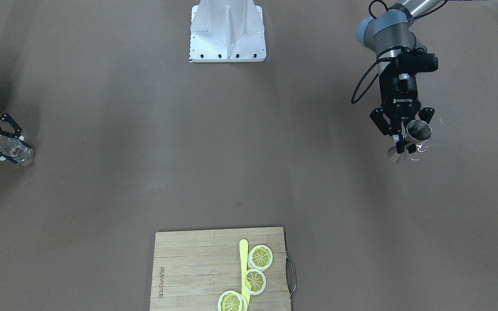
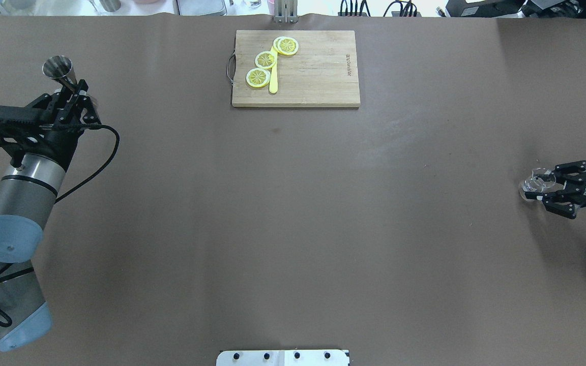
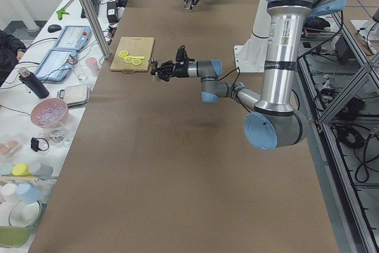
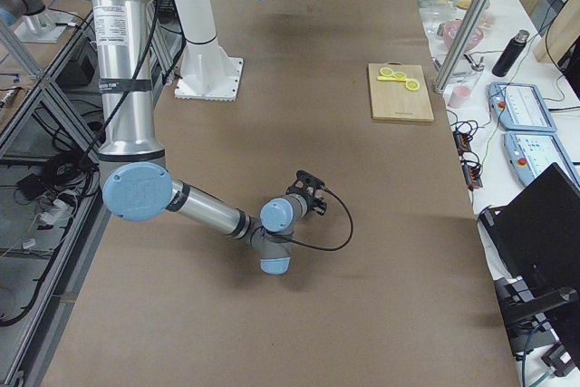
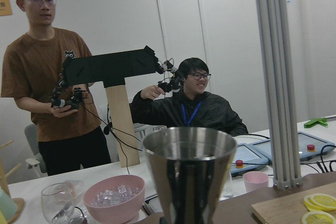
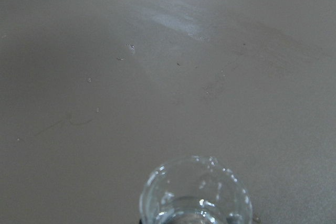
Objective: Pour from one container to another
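Two arms are in play, so take it across the overhead view from the left edge. Far left, the left gripper [image 2: 71, 92] reaches out level, its fingers pinching a steel jigger [image 2: 58, 67] low on its narrow part. The wide mouth faces up, and the wrist camera shows it upright and filling the foreground. Its foot does not touch the table [image 2: 293, 229]. Behind it in that wrist view sit a pink bowl of ice [image 5: 114, 203], a small pink cup [image 5: 255, 181] and two people beyond the table's edge.

Moving to the centre, at the far edge lies a wooden cutting board [image 2: 295, 68], handle to the left. On its left part are four lemon slices [image 2: 258, 77], with a yellow knife [image 2: 273, 76] lying among them. Nothing holds them. At the near edge the robot's white base plate [image 2: 283, 358] just peeks in.

Over to the right edge, well apart from everything else, is the right gripper [image 2: 545, 188]. It comes in low, fingers pressed on either side of a small clear glass beaker [image 2: 536, 184]. Its wrist camera looks down on the beaker's rim and pouring lip. Whether there is liquid inside is hard to tell.
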`<state>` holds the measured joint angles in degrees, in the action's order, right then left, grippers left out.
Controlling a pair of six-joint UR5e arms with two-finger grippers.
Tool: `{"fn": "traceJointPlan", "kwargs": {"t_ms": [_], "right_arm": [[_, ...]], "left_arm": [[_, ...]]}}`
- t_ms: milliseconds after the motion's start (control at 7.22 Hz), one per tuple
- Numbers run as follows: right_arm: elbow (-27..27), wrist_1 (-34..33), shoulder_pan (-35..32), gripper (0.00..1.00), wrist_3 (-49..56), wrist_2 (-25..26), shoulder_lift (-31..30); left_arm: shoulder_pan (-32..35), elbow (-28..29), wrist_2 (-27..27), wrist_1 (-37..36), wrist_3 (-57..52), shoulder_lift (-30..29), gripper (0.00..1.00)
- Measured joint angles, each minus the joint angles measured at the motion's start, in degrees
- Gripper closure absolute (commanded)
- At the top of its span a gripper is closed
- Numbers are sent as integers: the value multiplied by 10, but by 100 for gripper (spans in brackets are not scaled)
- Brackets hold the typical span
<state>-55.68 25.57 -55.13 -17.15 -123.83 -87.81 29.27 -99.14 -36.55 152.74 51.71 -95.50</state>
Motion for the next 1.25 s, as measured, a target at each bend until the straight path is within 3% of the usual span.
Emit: {"fn": "traceJointPlan", "kwargs": {"t_ms": [139,416,554,831,1247], "right_arm": [[0,0,2,100,0,0,0],[0,2,5,82,-1,1,0],[0,3,6,1,-3,2,0],[0,3,8,0,-4,1,0],[-3,10,8,0,-7,-1,-2]], "left_arm": [[0,0,2,-59,65,0,100],[0,0,7,-183,176,-3,100],[-2,1,14,-257,234,-7,100],[-4,11,22,-362,326,-29,100],[-4,57,23,-388,378,-73,100]]}}
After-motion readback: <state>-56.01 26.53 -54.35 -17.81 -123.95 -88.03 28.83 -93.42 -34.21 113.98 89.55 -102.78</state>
